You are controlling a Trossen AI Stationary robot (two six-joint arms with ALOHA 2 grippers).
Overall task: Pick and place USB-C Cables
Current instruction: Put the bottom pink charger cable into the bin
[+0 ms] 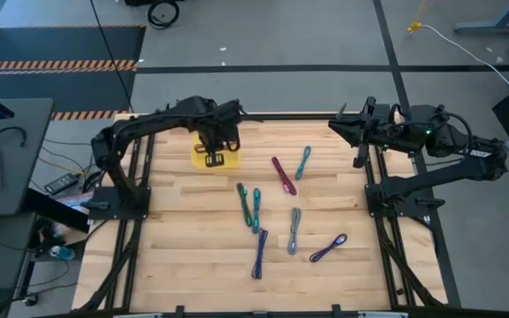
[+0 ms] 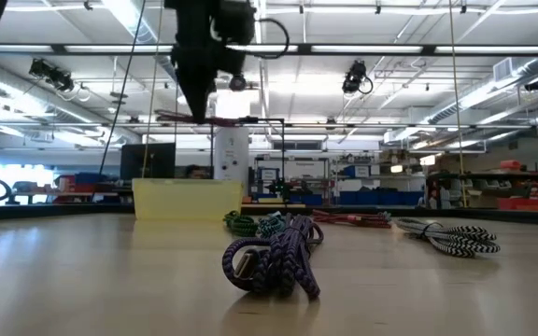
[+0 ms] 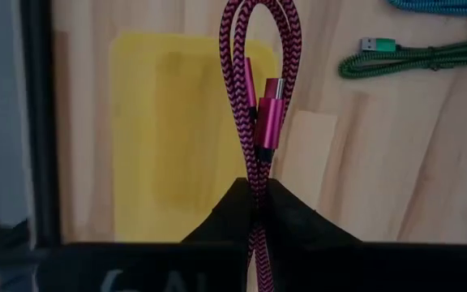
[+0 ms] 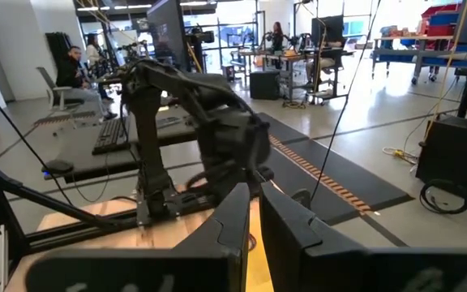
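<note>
A large industrial lab or workshop hall is shown. A high ceiling [image 2: 362, 28] hung with long strip lights and pipes is seen above the wooden worktop [image 1: 193, 238], which is framed by dark metal rails. Grey concrete floor [image 1: 281, 35] marked with orange-and-black hazard tape [image 1: 56, 64] is seen around it. Further benches [image 4: 306, 57] loaded with monitors and equipment are lined up in the background, with blue and red storage bins on shelves [image 2: 521, 198]. A seated person [image 4: 75, 69] is visible at a desk, and a yellow cord [image 1: 467, 49] is trailed across the floor.
</note>
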